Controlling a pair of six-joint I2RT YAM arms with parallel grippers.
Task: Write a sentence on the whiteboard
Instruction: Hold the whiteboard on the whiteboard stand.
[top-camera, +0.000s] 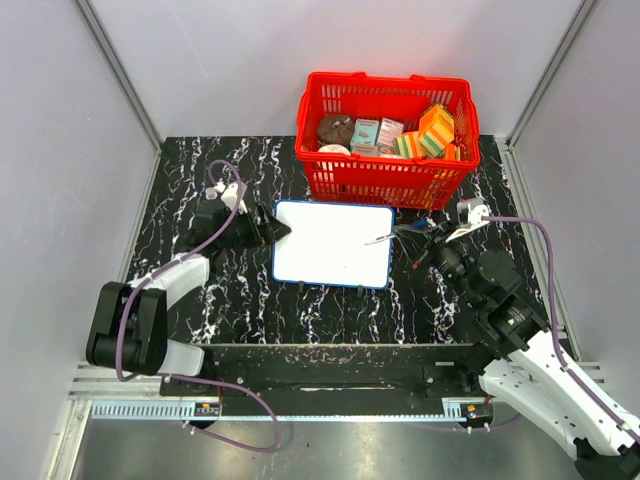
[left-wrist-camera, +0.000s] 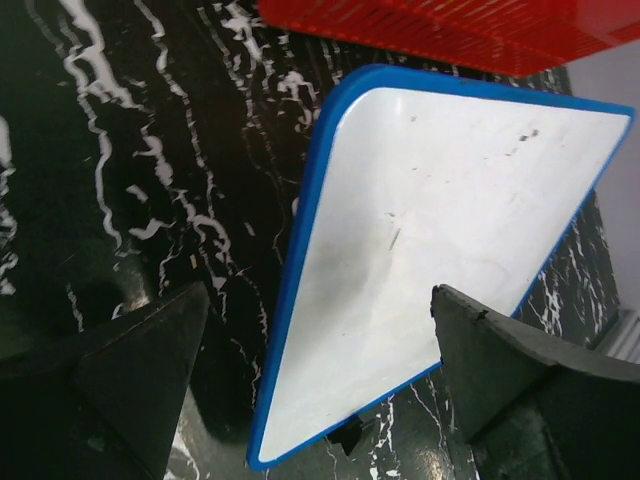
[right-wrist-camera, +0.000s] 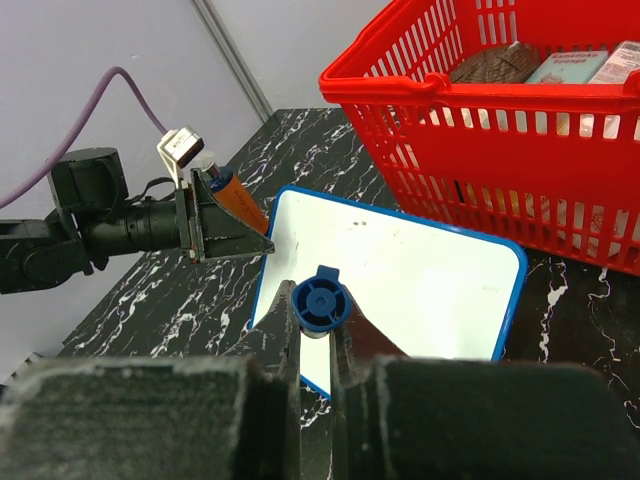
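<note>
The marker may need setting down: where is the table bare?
Bare table lies in front of the whiteboard and left of the red basket. Crowded: the board's left edge at the left hand, right edge at the right hand holding the marker.

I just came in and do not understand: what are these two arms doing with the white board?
The robot is getting ready to write on the whiteboard, which lies flat in front of a red basket. The right gripper holds a blue marker between its fingers, close to the board's right edge. The left gripper has its fingers open at the board's left edge. The board is blank apart from a few small specks, so no writing is on it yet.
</note>
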